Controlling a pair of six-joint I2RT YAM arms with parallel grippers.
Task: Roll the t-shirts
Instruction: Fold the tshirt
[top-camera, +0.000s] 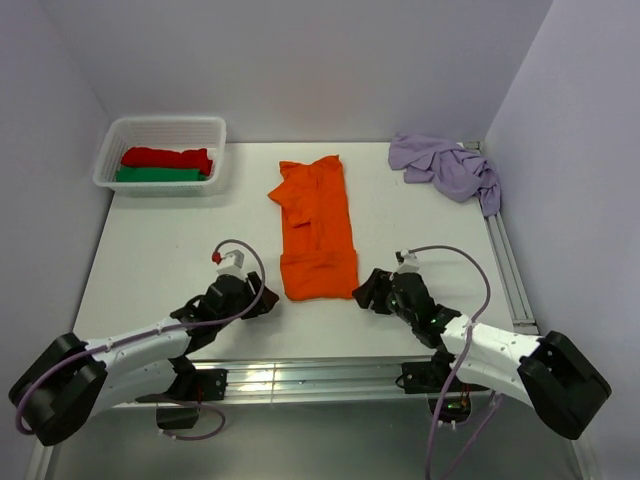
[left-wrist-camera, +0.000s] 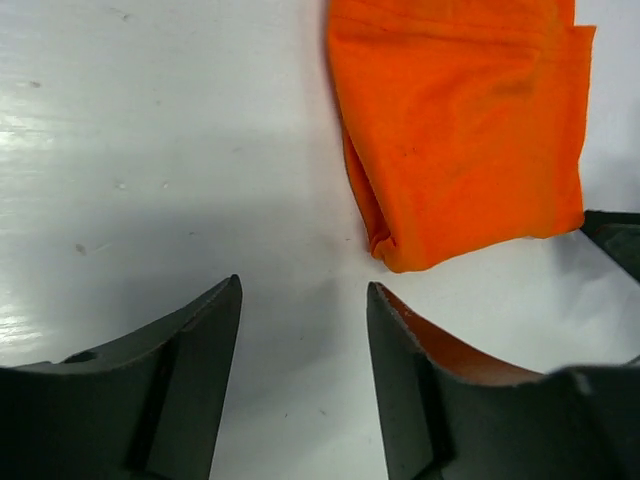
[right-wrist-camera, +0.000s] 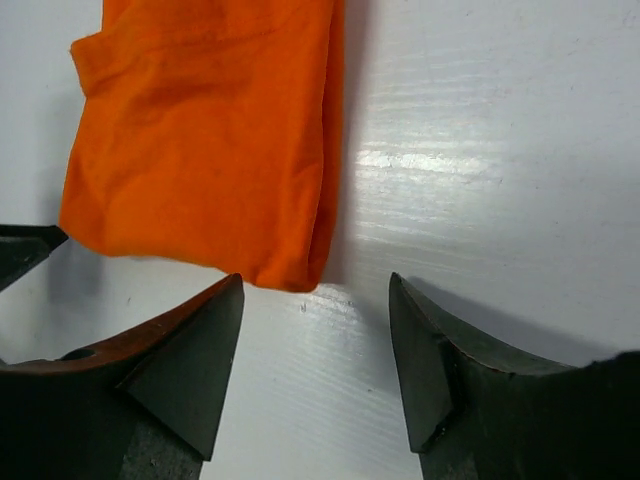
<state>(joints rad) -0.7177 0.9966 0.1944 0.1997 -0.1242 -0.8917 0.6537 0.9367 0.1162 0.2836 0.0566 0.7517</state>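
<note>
Orange t-shirt (top-camera: 318, 228) lies flat mid-surface, folded into a long narrow strip running away from the arm bases. Not rolled yet. Its near end sits between my two arms.

Left fingers (top-camera: 266, 300) are spread and holding nothing, down low over the white surface (top-camera: 180, 240), just beside the strip's near left corner. On the left wrist view that corner lies just ahead of the inner finger. I see a thin gap, no contact. Orange tint on that finger's inner face looks like reflection.

Right fingers (top-camera: 362, 292) are also spread and holding nothing, just beside the near right corner. On the right wrist view the corner comes down right ahead of the inner fingertip. Can't tell whether it touches or sits a hair off. The space between the fingers shows bare surface.

Each wrist view catches a dark tip of the opposite arm's fingers at the frame edge, across the cloth.

Lilac t-shirt (top-camera: 447, 168) is bunched in a heap at the far right corner, well apart from both arms.

White basket (top-camera: 108, 160) at far left holds a red cloth (top-camera: 165, 157) and a green cloth (top-camera: 158, 175), side by side.
</note>
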